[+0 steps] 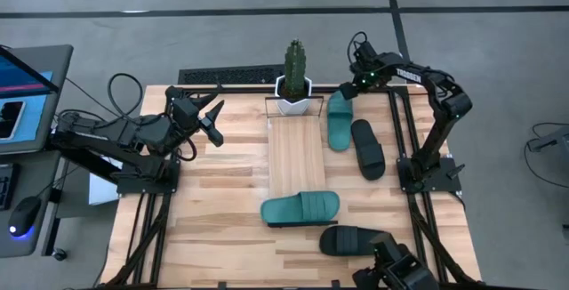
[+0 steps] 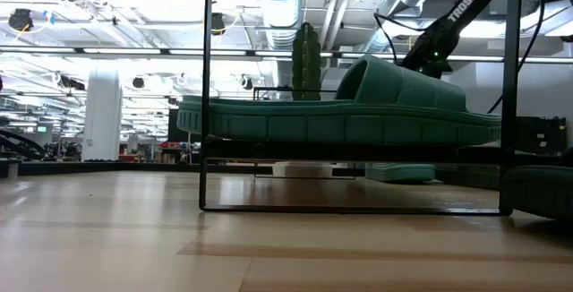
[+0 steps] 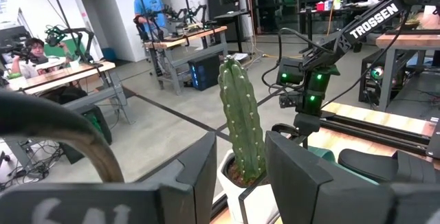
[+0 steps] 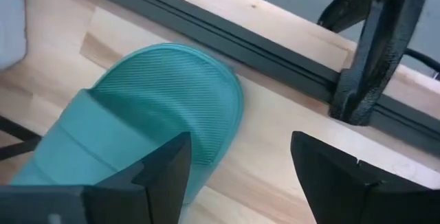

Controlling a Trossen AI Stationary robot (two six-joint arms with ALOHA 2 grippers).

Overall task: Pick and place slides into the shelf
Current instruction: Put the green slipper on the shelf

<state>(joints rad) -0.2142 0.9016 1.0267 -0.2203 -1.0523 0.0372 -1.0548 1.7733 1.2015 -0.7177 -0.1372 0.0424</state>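
One teal slide (image 1: 300, 208) lies sole down across the near end of the shelf (image 1: 296, 152), overhanging both sides; the low view shows this slide (image 2: 340, 117) on the shelf's top. A second teal slide (image 1: 339, 119) and a black slide (image 1: 367, 148) lie on the table right of the shelf. Another black slide (image 1: 356, 239) lies near the front edge. My right gripper (image 1: 349, 87) stands open, pointing steeply down over the far end of the second teal slide (image 4: 165, 100). My left gripper (image 1: 213, 116) hangs raised left of the shelf, open, with nothing between its fingers (image 3: 240, 162). My right gripper (image 4: 240, 155) has one finger (image 4: 168, 165) over the rounded far end (image 4: 206, 93) of the teal slide and the other over bare table. I cannot tell whether that finger touches the slide. The slide lies flat on the table.
A white pot with a cactus (image 1: 295, 85) stands at the shelf's far end. A black rail (image 4: 227, 42) runs along the table's far edge just beyond my right gripper. A laptop (image 1: 27, 94) sits off the table's left. Bare wood lies left of the shelf.
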